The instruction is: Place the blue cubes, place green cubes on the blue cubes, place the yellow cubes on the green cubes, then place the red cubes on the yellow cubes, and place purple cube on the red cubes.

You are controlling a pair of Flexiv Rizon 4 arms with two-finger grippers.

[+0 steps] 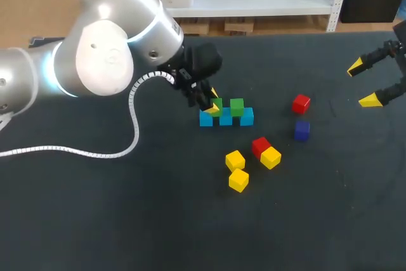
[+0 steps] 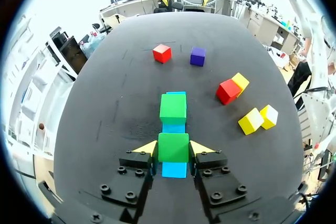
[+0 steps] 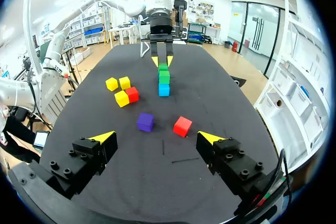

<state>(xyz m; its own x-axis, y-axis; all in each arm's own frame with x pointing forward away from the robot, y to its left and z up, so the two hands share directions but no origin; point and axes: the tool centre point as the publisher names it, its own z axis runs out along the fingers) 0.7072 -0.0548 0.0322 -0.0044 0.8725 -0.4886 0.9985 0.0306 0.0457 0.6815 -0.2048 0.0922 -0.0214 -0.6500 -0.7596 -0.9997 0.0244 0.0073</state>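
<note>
The left jaws are gripping a green plastic cube from both sides, their yellow fingertips pressing against it. The cube is sitting over the left end of a row of three blue plastic cubes on the dark tabletop; whether it is resting on them I cannot tell. A second green cube is resting on the same row, just beside it. The right jaws are hanging wide open, holding nothing, near the tabletop's right edge. Two red cubes, a purple cube and three yellow cubes are lying loose near the row.
</note>
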